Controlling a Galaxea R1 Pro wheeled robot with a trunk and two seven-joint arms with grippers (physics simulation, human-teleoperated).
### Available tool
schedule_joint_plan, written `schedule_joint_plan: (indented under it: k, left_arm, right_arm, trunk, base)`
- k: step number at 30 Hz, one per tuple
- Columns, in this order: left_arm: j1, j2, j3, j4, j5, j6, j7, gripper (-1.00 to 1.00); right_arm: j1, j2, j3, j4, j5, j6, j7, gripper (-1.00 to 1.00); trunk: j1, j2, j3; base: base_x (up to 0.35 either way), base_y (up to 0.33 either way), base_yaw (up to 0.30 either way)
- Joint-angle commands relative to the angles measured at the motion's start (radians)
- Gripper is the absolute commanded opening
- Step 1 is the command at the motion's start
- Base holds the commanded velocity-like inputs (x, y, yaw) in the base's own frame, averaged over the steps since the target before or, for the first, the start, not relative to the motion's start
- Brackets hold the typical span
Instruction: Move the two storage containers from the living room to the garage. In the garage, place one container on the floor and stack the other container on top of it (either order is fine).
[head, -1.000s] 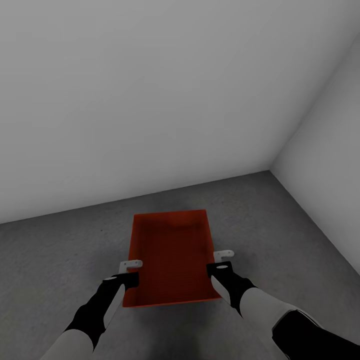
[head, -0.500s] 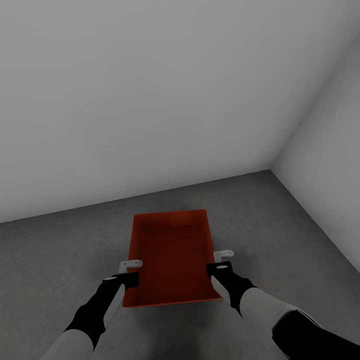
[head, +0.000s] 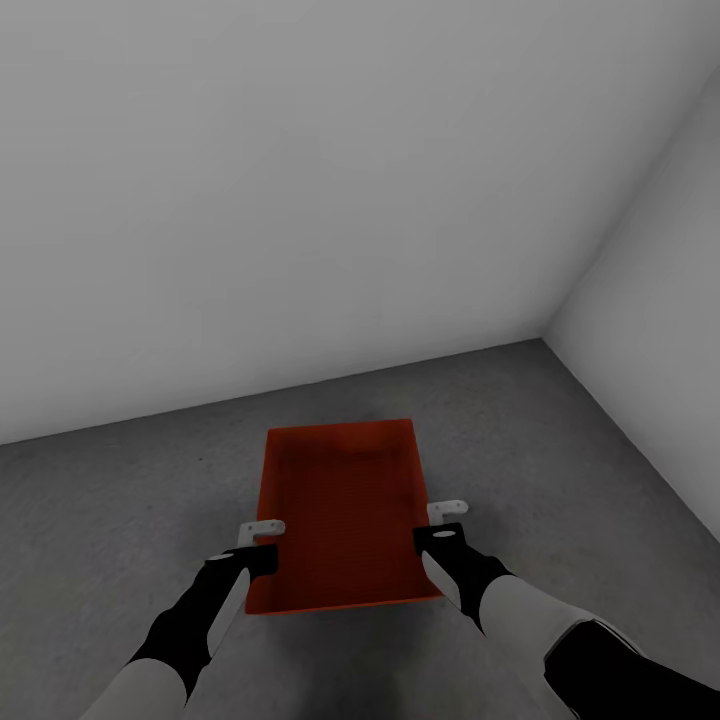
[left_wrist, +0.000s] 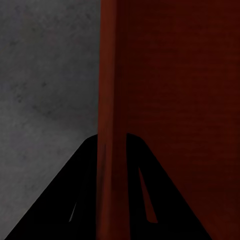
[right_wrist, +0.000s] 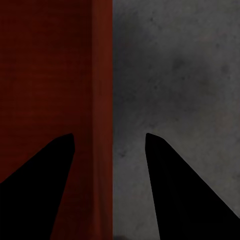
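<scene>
- An orange-red storage container (head: 342, 512) sits low over the dark grey garage floor (head: 560, 440), near a corner of pale walls (head: 300, 180).
- The left gripper (left_wrist: 111, 150) is clamped on one side wall; the right gripper (right_wrist: 110, 137) straddles the opposite wall, jaws spread.
- Only the floor and walls have shifted slightly in view over the last second — the container is still being carried.
- Bare floor lies all round — walls close ahead and right.

The floor (head: 560, 440) lies open on both sides of the container (head: 340, 510) and behind it up to the walls (head: 300, 200); the right wall (head: 660, 330) stands near, narrowing passage there
</scene>
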Motion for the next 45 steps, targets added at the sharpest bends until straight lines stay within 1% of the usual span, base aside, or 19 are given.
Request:
schedule_joint_plan:
  k: [1,13,21,29,36,41,45]
  left_arm:
    - [-0.001,0.018,-0.005,-0.004,0.007,0.004,0.014,-1.0]
    - [-0.001,0.018,-0.005,-0.004,0.007,0.004,0.018,-1.0]
    - [-0.001,0.018,-0.005,-0.004,0.007,0.004,0.018,-1.0]
    - [-0.001,0.018,-0.005,-0.004,0.007,0.004,0.019,-1.0]
    - [-0.001,0.018,-0.005,-0.004,0.007,0.004,0.018,-1.0]
    - [-0.001,0.018,-0.005,-0.004,0.007,0.004,0.019,-1.0]
    - [-0.001,0.018,-0.005,-0.004,0.007,0.004,0.018,-1.0]
  right_arm:
    - [0.0,-0.005,0.031,0.043,-0.033,0.006,-0.004,-1.0]
    - [0.0,-0.004,0.031,0.043,-0.033,0.006,-0.004,-1.0]
    - [0.0,-0.005,0.031,0.044,-0.034,0.006,-0.005,-1.0]
    - [0.0,-0.005,0.031,0.045,-0.033,0.006,-0.004,-1.0]
    - [0.0,-0.005,0.031,0.045,-0.033,0.006,-0.004,-1.0]
    - [0.0,-0.005,0.031,0.045,-0.033,0.006,-0.004,-1.0]
    - [0.0,-0.005,0.031,0.045,-0.033,0.006,-0.004,-1.0]
  trunk:
    - [0.004,-0.008,-0.004]
    - [0.004,-0.008,-0.004]
    - [0.004,-0.008,-0.004]
    - [0.004,-0.008,-0.004]
    - [0.031,-0.057,-0.026]
    - [0.031,-0.057,-0.026]
    - [0.046,-0.085,-0.038]
  base:
    - [0.0,0.0,0.0]
    - [0.0,0.0,-0.002]
    - [0.0,0.0,-0.151]
    - [0.0,0.0,-0.029]
    - [0.0,0.0,-0.001]
    - [0.0,0.0,0.0]
    - [0.0,0.0,0.0]
